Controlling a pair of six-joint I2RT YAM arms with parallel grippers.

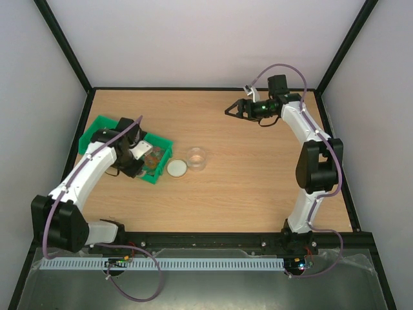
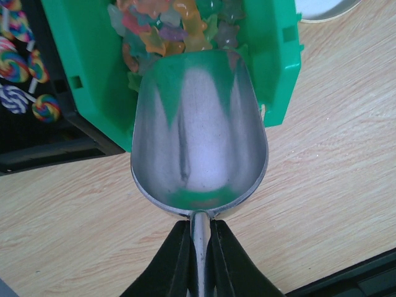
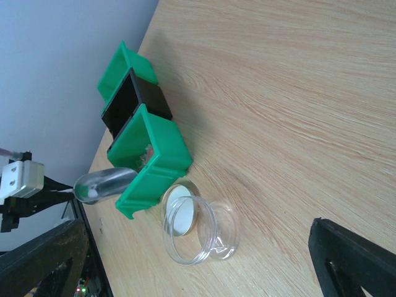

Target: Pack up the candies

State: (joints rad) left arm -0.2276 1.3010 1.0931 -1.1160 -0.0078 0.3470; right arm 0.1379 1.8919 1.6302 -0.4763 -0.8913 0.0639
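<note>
**Early stage of packing.** The left gripper (image 2: 199,244) is clamping narrowly on the handle of the shiny metal scoop (image 2: 198,130). The scoop's bowl is showing empty, and its lip is pointing into the green plastic bin (image 2: 86,68). The candies (image 2: 167,28), small unwrapped jelly sweets of mixed colours, are lying piled in that bin, just beyond the scoop's lip; none is showing in the scoop. The small clear round jar (image 1: 197,157) is standing uncapped on the wooden table (image 1: 258,187) near the bin and is looking empty. The round whitish lid (image 1: 177,168) is lying flat between bin and jar. The right gripper (image 1: 231,111) is hovering well apart over the far side, jaws spread wide and holding nothing. On this evidence nothing is packed yet. Scooping, pouring into the jar and, presumably, capping are all remaining.
</note>
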